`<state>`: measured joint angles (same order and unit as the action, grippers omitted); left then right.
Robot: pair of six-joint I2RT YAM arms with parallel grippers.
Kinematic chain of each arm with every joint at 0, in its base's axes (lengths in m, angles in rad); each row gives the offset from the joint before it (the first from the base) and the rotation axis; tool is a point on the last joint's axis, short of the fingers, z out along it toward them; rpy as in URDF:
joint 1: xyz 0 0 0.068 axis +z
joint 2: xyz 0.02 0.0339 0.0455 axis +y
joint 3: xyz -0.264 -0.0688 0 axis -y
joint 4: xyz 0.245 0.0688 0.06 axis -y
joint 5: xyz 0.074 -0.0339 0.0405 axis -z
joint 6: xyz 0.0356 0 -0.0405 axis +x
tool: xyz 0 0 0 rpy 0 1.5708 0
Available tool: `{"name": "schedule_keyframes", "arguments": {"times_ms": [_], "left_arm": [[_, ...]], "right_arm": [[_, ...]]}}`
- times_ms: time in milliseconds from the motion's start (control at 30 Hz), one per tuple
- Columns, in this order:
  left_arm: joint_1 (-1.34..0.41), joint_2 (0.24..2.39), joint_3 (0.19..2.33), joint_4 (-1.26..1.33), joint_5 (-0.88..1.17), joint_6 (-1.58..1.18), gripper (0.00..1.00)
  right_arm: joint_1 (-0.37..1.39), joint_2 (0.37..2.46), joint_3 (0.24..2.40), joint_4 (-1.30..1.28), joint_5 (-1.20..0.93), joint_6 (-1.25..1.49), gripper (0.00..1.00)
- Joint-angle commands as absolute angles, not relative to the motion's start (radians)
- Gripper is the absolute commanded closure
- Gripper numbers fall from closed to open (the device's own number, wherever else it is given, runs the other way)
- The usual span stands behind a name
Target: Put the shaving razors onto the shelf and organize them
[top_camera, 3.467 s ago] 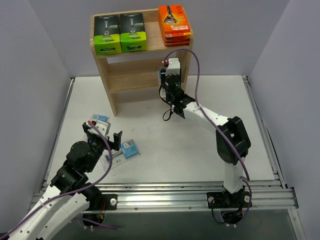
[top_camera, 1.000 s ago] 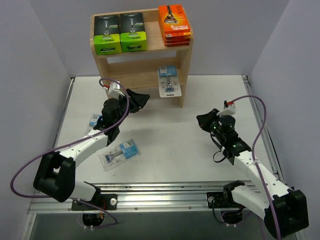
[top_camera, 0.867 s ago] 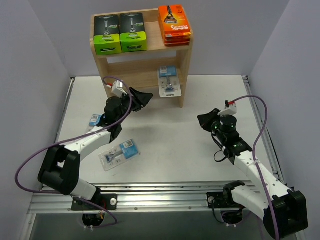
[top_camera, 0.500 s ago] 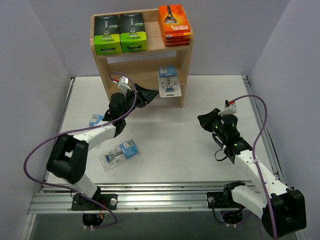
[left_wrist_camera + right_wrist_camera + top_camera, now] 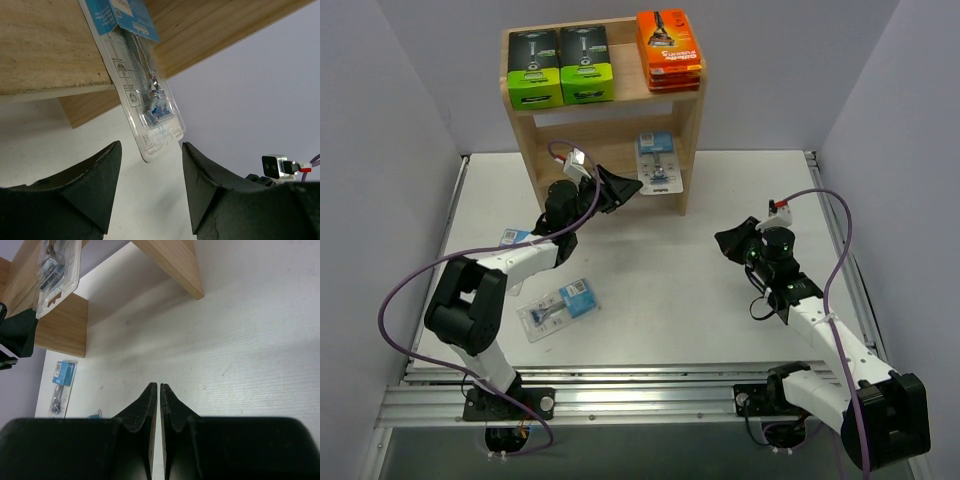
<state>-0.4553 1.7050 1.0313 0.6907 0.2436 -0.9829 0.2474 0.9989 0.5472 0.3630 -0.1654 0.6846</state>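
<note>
Boxes (image 5: 585, 65) atop shelf (image 5: 610, 135), blister pack (image 5: 658, 165) overhanging, loose packs (image 5: 558, 308) on table (image 5: 670, 280)

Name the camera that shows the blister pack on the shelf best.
Left wrist: the blister pack is large and close, its end overhanging the shelf board. Top external shows it whole but small; right wrist catches only part of it at the frame's corner.

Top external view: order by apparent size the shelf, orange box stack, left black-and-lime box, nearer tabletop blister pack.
1. shelf
2. orange box stack
3. left black-and-lime box, only slightly smaller
4. nearer tabletop blister pack, smallest
</note>
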Motion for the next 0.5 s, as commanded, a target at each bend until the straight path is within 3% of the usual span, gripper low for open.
{"name": "schedule_keyframes", "arguments": {"times_ms": [0, 467], "left_arm": [[-0.451, 1.726, 1.094, 0.704, 0.276, -0.963, 0.39], [-0.460, 1.772, 1.160, 0.627, 0.290, -0.943, 0.46]], "right_arm": [[0.239, 1.006, 0.541, 0.416, -0.186, 0.670, 0.97], [0.229, 1.023, 0.545, 0.405, -0.195, 0.660, 0.97]]}}
